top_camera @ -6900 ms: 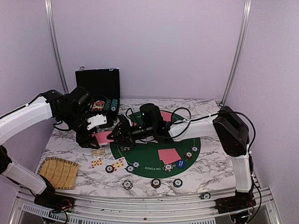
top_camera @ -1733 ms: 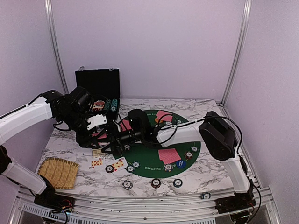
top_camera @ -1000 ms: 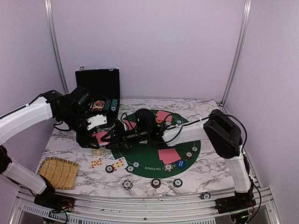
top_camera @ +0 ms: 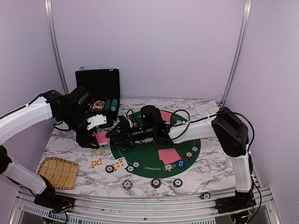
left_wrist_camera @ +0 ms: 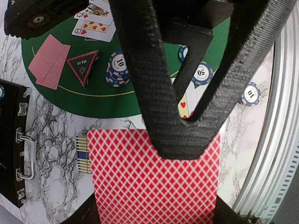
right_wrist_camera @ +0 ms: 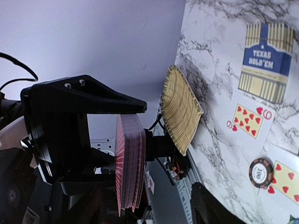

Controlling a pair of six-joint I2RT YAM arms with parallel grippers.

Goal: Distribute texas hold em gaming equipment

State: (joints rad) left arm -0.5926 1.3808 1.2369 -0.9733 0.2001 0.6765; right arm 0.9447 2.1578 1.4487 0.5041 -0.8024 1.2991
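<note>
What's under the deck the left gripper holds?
Below the deck, marble table, the card box's striped edge and a heart card's corner show; the rest is covered.

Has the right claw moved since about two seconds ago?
Yes. In the top view the right claw has pulled back, rightward and toward the back of the table, away from the card box.

Bench: white grey-veined marble-look bench [top_camera: 210,168], smooth.
Mat: round green cloth-like playing mat [top_camera: 145,157], matt.
Deck: red diamond-backed paper card deck [left_wrist_camera: 154,182], smooth.
Weave: tan woven straw mat [top_camera: 58,172], rough.
Fingers: left end effector fingers [left_wrist_camera: 140,70], black plastic, ribbed, matt.
</note>
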